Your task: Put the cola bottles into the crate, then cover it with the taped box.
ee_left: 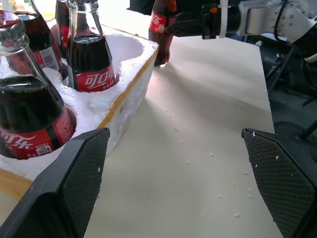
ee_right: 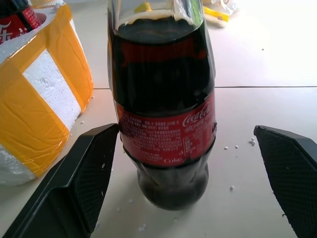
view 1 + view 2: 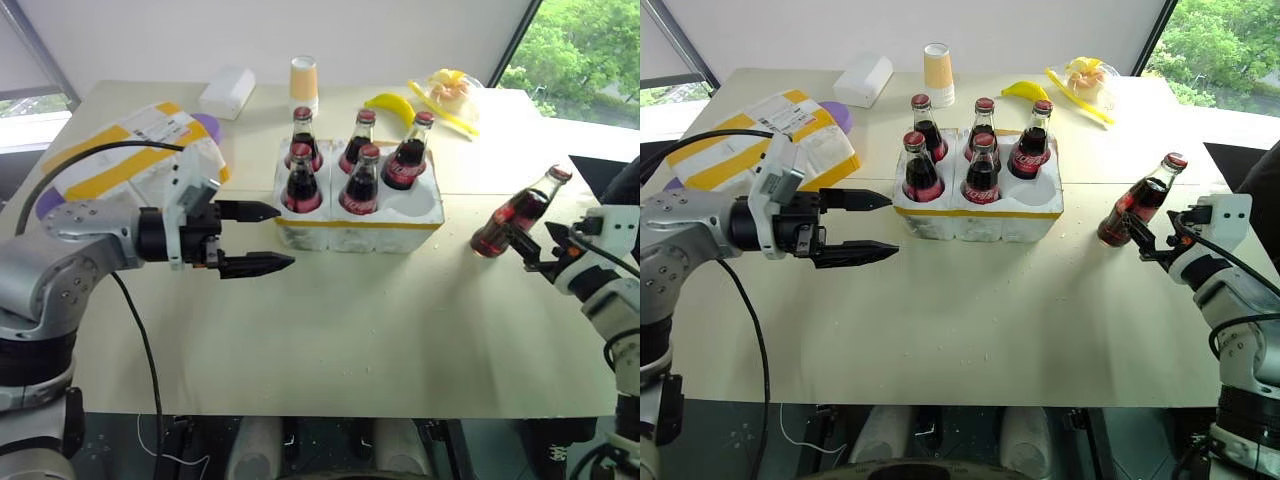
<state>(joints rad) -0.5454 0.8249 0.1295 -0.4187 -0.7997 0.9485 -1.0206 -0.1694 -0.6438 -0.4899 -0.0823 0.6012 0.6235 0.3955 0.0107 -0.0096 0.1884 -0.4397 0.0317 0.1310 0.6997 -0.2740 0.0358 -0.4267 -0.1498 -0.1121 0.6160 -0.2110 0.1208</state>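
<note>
Bottle (image 2: 163, 114) between right tool (image 3: 1150, 238) fingers, ungripped | left tool (image 3: 255, 238) spread beside crate (image 3: 360, 225)

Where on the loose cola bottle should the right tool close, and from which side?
On the labelled lower body of the loose cola bottle, probably from the side away from the crate, where the right tool already straddles it, open. The body is wide and round; the bottle appears to lean, so a low grip seems steadier.
</note>
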